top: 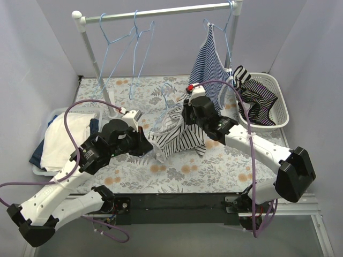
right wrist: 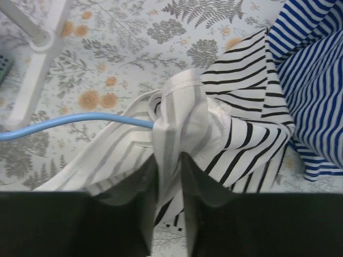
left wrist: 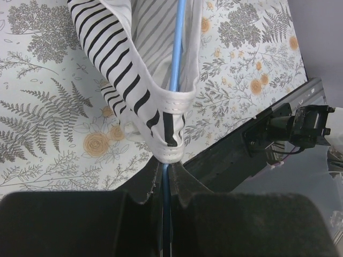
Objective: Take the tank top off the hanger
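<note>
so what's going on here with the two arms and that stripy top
The two arms are working a black-and-white striped tank top off a blue hanger. The left gripper is shut on the hanger's wire, while the right gripper pinches a fold of the white fabric. The tank top is bunched around the wire between them, so it is not off yet.

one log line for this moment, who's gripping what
left gripper: shut on hanger | right gripper: shut on tank top | status: hanger wire inside tank top, not yet off
</note>
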